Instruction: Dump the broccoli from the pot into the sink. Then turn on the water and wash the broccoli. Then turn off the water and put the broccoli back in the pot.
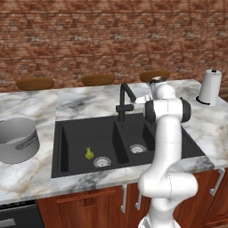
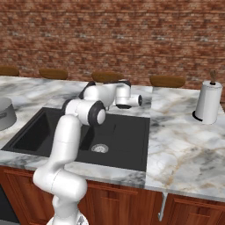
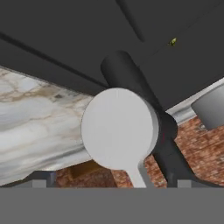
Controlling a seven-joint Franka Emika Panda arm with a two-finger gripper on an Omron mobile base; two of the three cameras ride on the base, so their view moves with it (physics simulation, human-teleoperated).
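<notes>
Noted tiny yellow-green broccoli floret (image 1: 89, 153) lying on the floor of the larger basin of the matte black two-basin sink (image 1: 62, 147), just beside its round silver drain (image 1: 102, 162). Round grey metal pot (image 1: 18, 139) upright on the marble counter (image 1: 35, 171), well apart to the left of the sink, nothing seen in it. Dumping judged done; step in hand taken to be turning on the water.

Two-finger gripper (image 1: 156, 82) found at the back of the sink, near the black faucet (image 1: 124, 101). In the hand view, a pale round knob on a lever (image 3: 118, 129) sat square ahead and very close, the dark faucet column behind it; floret a yellow speck far down in the basin.

Jaws spread as wide as they go, carrying nothing. Dark finger tips low at either side of the knob in the hand view; contact could not be made out.

To do it well, as judged: keep the lever centred between the fingers, nudge it sideways with one finger rather than clamp, move in a short arc about the faucet column, stop once flow starts. Spout best left over the larger basin, above the floret. Risk seen: slipping off the rounded knob, or shoving the spout instead of the lever.
</notes>
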